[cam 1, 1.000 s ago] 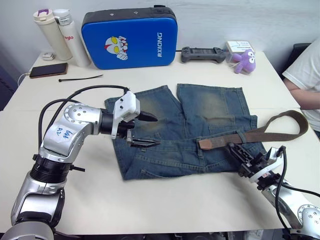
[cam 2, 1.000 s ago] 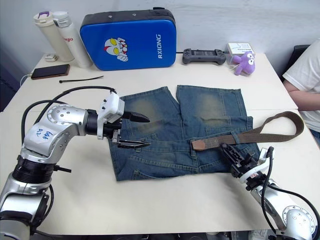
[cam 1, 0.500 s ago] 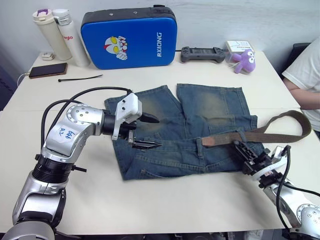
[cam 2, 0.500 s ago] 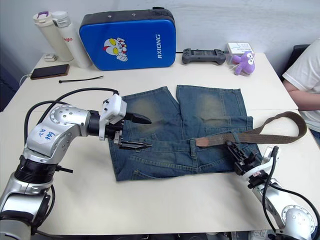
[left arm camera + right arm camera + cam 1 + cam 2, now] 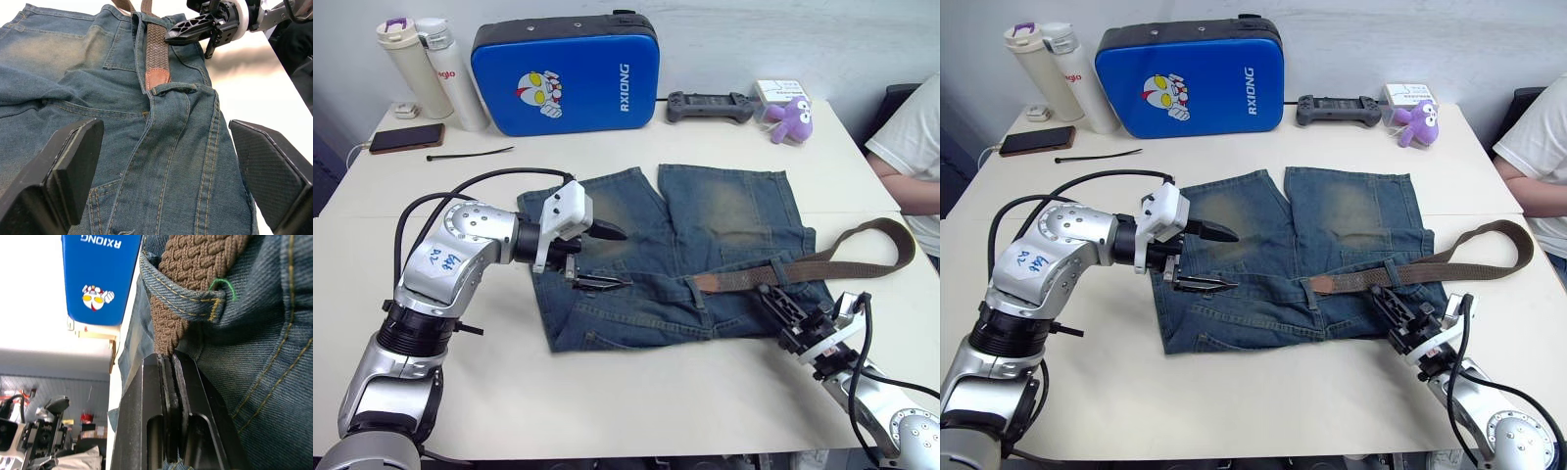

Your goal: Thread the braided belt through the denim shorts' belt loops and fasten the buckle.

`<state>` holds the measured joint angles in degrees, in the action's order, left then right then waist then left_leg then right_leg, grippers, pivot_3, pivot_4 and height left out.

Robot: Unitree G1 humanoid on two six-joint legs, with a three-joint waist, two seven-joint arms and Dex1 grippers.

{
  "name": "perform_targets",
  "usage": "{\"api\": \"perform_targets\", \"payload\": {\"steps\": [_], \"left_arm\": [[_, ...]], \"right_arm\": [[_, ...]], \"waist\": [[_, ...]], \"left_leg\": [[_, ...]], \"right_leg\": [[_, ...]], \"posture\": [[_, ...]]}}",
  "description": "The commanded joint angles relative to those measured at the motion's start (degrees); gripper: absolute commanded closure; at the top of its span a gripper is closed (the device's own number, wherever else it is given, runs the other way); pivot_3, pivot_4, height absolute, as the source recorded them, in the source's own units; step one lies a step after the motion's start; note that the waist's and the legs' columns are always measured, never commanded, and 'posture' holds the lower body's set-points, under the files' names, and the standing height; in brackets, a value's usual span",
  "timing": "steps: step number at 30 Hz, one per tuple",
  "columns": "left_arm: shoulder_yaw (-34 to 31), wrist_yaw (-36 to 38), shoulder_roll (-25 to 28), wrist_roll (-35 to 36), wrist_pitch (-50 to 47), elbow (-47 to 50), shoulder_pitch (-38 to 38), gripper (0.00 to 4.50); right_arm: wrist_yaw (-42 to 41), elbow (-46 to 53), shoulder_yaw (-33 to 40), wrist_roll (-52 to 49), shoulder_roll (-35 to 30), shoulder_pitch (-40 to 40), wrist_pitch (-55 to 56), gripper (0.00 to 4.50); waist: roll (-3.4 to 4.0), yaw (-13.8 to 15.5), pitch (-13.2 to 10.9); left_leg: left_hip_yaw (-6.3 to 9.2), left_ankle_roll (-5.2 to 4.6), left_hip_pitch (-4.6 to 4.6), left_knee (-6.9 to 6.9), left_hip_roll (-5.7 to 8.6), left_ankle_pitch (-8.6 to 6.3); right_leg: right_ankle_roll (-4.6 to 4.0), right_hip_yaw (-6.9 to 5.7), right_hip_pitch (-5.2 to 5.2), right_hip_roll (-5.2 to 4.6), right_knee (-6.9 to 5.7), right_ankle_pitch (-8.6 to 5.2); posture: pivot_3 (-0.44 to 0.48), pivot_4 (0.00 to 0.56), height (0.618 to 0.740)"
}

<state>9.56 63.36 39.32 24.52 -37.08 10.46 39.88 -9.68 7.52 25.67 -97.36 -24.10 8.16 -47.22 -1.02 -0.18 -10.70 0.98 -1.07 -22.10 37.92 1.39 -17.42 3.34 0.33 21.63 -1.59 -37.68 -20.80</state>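
Observation:
The denim shorts (image 5: pixel 724 206) lie flat mid-table with the waistband toward me. The braided belt (image 5: pixel 822 264) runs along the waistband from the right, where its slack curves in a loop (image 5: pixel 901 240). Its tan tip (image 5: pixel 157 78) rests just short of a belt loop (image 5: pixel 173 89). Another belt loop (image 5: pixel 195 301) has the strap passing under it. My right gripper (image 5: pixel 764 295) is shut on the belt at the waistband's right part. My left gripper (image 5: pixel 617 258) hovers open over the shorts' left side, holding nothing. I cannot make out the buckle.
At the back stand a blue padded case (image 5: pixel 568 73), two bottles (image 5: pixel 411 69), a phone (image 5: pixel 408 137), a black cable tie (image 5: pixel 470 153), a game controller (image 5: pixel 710 106) and a purple toy (image 5: pixel 790 119). A person's arm (image 5: pixel 911 157) rests at the right edge.
My right gripper drew back to the right, then slid left along the waistband, and the belt's tan tip has advanced a little to the left. The left gripper has barely moved.

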Motion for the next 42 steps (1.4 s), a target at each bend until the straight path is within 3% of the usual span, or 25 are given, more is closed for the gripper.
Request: {"api": "perform_targets", "payload": {"steps": [1,13,23,34,42], "left_arm": [[-0.3,0.3,0.1,-0.1,0.6,0.8,1.5,0.00],[-0.1,0.7,0.2,-0.3,0.6,0.9,1.6,0.00],[0.2,0.8,0.5,-0.6,0.6,1.0,1.6,0.00],[0.0,0.3,0.4,-0.5,0.1,1.6,1.2,0.00],[0.3,0.0,-0.1,-0.5,0.4,1.6,1.0,0.00]], "right_arm": [[-2.1,-3.6,2.5,1.8,-2.4,1.5,-1.2,4.39],[-8.8,-12.1,4.5,2.8,-5.8,-1.4,-5.0,4.39],[-11.1,-14.7,0.8,6.3,-2.8,-4.4,-8.5,4.39],[-7.6,-10.0,-4.1,11.1,6.6,-5.9,-9.3,4.39],[-4.9,-3.3,-7.1,12.0,7.7,-6.0,-11.0,4.39]], "waist": [[0.00,0.1,0.0],[-0.02,0.3,0.0],[-0.14,-0.1,0.1],[-0.67,-2.3,0.4],[-0.84,-3.0,0.5]], "left_leg": [[0.00,0.00,0.00,0.00,0.00,0.00],[0.01,-0.07,0.00,0.03,0.02,-0.03],[0.01,-0.06,0.04,0.03,0.00,-0.03],[-0.02,0.12,0.32,-0.25,-0.09,0.02],[-0.05,0.52,0.84,-0.96,-0.25,0.17]], "right_leg": [[0.00,0.00,-0.01,0.00,0.01,0.00],[0.02,-0.02,-0.10,-0.04,0.16,0.01],[0.02,-0.02,-0.10,-0.02,0.14,0.01],[-0.09,0.04,-0.12,0.06,0.04,0.00],[-0.44,0.03,-0.16,0.20,-0.16,-0.18]], "posture": [[0.000,0.150,0.739],[0.000,0.150,0.739],[0.000,0.150,0.739],[0.000,0.150,0.739],[0.000,0.150,0.739]]}}
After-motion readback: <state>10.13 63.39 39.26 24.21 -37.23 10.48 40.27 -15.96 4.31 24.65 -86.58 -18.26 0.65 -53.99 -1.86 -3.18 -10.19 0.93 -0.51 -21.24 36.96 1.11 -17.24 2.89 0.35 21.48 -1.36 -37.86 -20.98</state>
